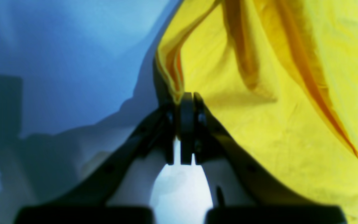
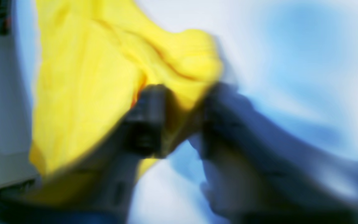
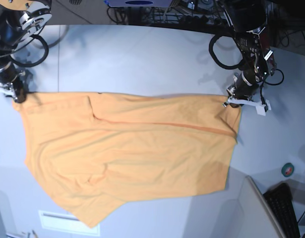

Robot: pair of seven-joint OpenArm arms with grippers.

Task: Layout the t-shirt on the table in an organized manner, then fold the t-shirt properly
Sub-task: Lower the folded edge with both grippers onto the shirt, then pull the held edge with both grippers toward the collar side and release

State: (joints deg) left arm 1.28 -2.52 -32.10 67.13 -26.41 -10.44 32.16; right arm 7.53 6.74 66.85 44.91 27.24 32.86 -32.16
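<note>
The orange-yellow t-shirt (image 3: 132, 148) lies spread across the white-grey table (image 3: 142, 54), its far edge pulled in a straight line between the two arms. My left gripper (image 3: 230, 101) sits at the shirt's right-hand far corner. In the left wrist view that gripper (image 1: 186, 99) is shut on a fold of the shirt's (image 1: 259, 124) edge. My right gripper (image 3: 17, 94) is at the left-hand far corner. The right wrist view is blurred; there the right gripper (image 2: 182, 118) is still closing on a bunch of shirt (image 2: 82, 77) between its fingers (image 2: 144, 118).
A green tape roll (image 3: 288, 169) lies at the table's right edge, with a black keyboard (image 3: 286, 208) below it. A white label (image 3: 58, 220) sits near the front edge by the shirt's lower corner. Cable loops (image 3: 226, 49) hang from the arm at the back right.
</note>
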